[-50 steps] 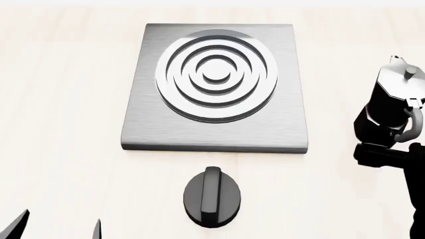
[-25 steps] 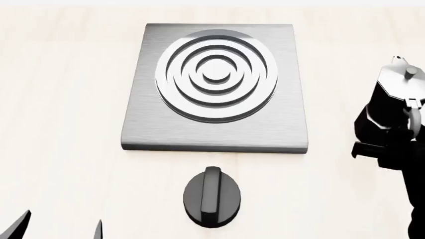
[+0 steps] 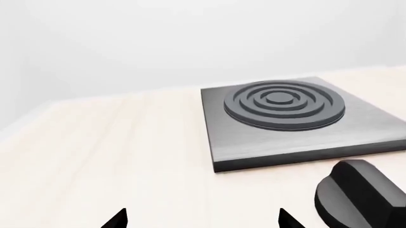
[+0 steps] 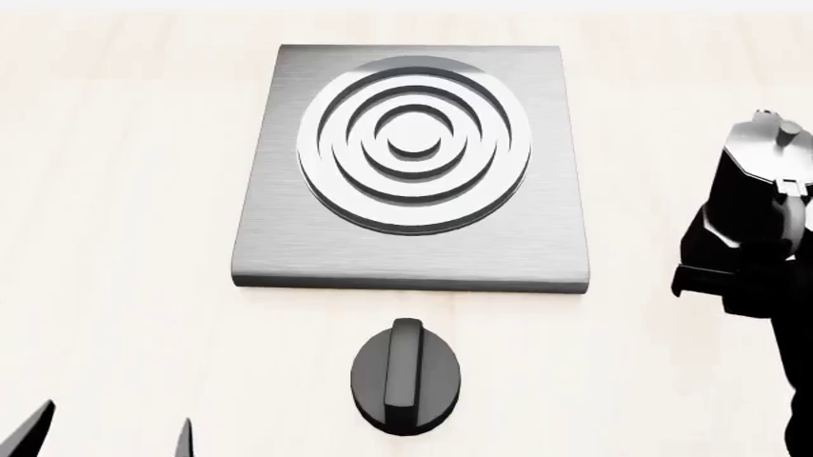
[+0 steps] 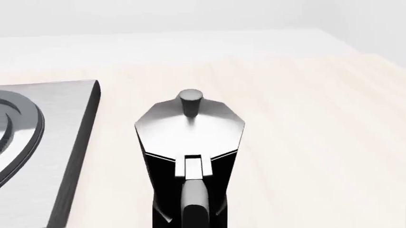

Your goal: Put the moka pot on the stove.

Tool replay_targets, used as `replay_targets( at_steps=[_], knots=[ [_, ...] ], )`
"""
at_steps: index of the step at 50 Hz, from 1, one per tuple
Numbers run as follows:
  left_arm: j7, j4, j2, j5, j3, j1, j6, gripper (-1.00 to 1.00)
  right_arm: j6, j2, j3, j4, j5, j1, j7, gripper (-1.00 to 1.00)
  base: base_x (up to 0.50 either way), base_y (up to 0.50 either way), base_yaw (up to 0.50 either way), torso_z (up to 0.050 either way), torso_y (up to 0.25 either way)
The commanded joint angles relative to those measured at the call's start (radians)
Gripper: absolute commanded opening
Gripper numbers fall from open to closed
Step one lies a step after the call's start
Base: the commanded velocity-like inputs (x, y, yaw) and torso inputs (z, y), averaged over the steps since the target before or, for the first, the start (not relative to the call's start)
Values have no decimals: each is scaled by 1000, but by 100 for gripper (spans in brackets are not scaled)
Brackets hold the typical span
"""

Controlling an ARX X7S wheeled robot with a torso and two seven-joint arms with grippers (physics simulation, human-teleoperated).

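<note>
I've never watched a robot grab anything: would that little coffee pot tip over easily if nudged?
Probably somewhat. The moka pot stands tall and narrow-waisted, so a push up high could topple it. Its flat faceted sides should keep it from rolling. It looks rigid, and the curved handle offers a firm hold.

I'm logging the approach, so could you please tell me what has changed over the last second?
The right claw has closed in on the moka pot's handle, now hiding it in the head view; whether it grips is unclear. The pot barely shifted. The stove, knob and left claw stayed put.
</note>
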Motion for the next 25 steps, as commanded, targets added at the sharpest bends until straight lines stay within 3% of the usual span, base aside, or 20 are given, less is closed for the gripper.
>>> replay_targets(
  at_steps=[1,25],
  knots=[
    [21,17,15,-11,-48,9,33,100,45,1,26,-68,-17,33,-5,-100,0,0,0,0,0],
    [10,65,-1,-36,-67,18,29,100,148,8,-27,-141,-14,129,9,-100,0,0,0,0,1]
  ],
)
